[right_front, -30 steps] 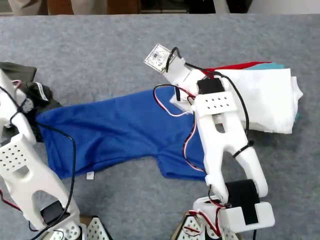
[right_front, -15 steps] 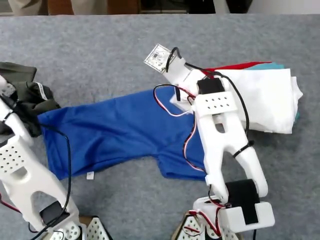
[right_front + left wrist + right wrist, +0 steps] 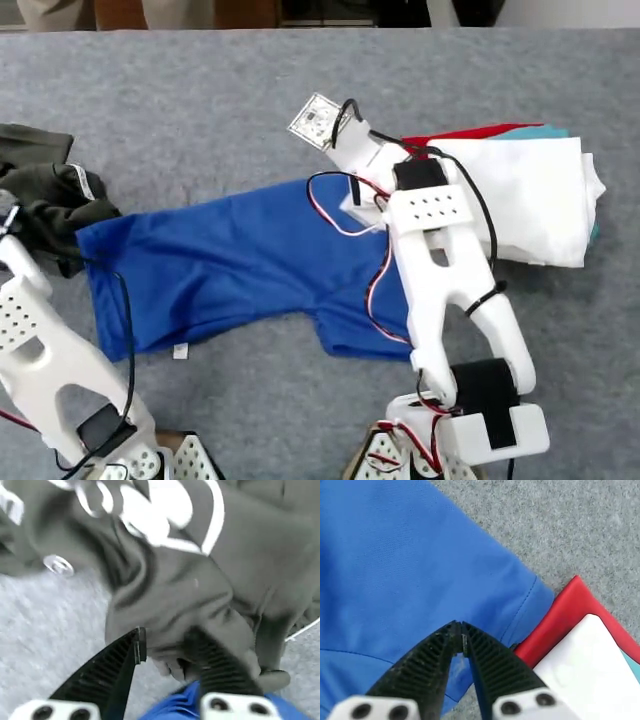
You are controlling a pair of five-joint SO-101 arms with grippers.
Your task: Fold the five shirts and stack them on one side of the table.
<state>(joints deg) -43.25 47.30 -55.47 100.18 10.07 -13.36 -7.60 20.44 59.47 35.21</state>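
Observation:
A blue shirt (image 3: 230, 265) lies spread flat across the middle of the grey table (image 3: 200, 100). My right gripper (image 3: 459, 629) is shut, its tips above the blue shirt (image 3: 395, 570) near the sleeve edge beside the stack. That folded stack (image 3: 530, 195) at the right has a white shirt on top, with red (image 3: 565, 615) and teal beneath. A crumpled dark grey shirt (image 3: 50, 190) with white print lies at the left edge. Over this dark shirt (image 3: 210, 565), by the blue shirt's corner (image 3: 175, 707), my left gripper (image 3: 170, 652) stands open.
The right arm (image 3: 440, 270) stretches over the blue shirt's right part, with loose cables around it. A small white tag (image 3: 180, 350) sticks out at the blue shirt's near hem. Bare table runs along the far side and the near right.
The left arm has drawn back toward the near left edge, off the blue shirt's left end, which has shifted slightly. The right arm has kept still.

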